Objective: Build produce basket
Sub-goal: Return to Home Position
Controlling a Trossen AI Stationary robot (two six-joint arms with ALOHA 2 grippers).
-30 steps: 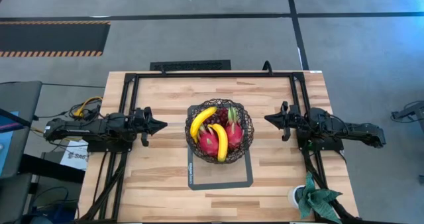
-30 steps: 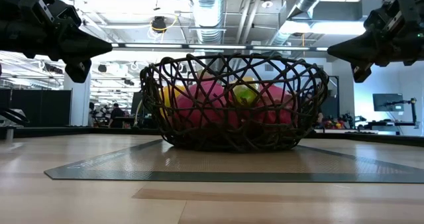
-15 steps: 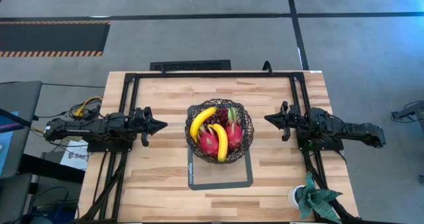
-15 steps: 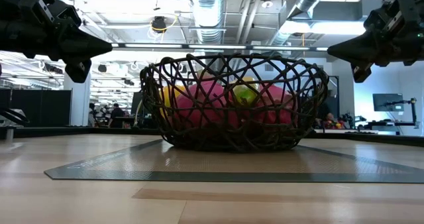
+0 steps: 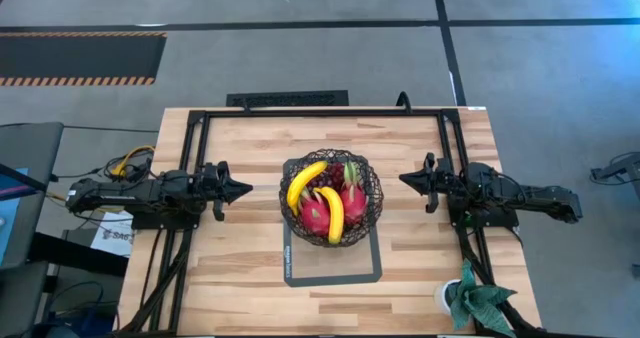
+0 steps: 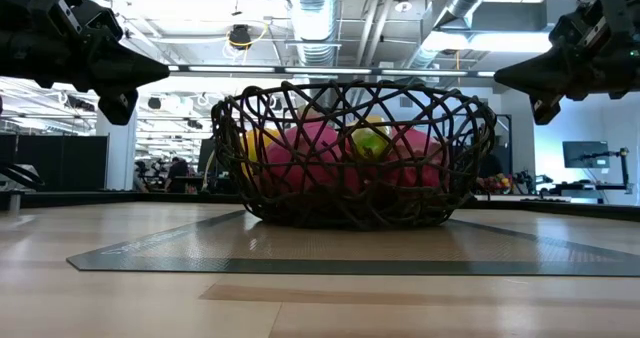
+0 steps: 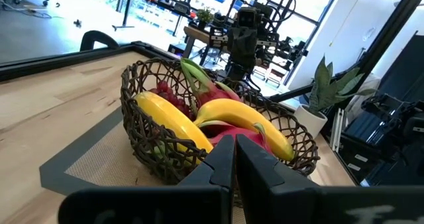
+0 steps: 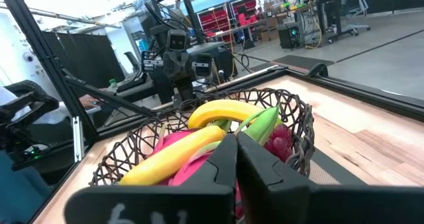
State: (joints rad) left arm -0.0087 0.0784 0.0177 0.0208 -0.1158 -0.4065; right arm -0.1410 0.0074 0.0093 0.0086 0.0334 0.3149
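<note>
The dark wire basket (image 5: pixel 372 192) stands on a grey mat (image 5: pixel 300 269) at the table's middle. In it lie two yellow bananas (image 5: pixel 304 182) (image 5: pixel 334 213), pink-red dragon fruits (image 5: pixel 315 214) and dark red grapes (image 5: pixel 327 182); the low view shows them through the basket's wires (image 6: pixel 352 158). My left gripper (image 5: pixel 246 189) hovers shut to the basket's left, pointing level at it, with nothing held. My right gripper (image 5: pixel 404 178) hovers shut to the basket's right, also level and with nothing held. Both stand apart from the basket. The wrist views show shut fingers (image 7: pixel 230 159) (image 8: pixel 233 156) before the basket.
A black frame (image 5: pixel 320 112) runs along the table's far edge and down both sides. A green potted plant (image 5: pixel 478 302) stands at the near right corner. Bare wood lies near and far of the basket.
</note>
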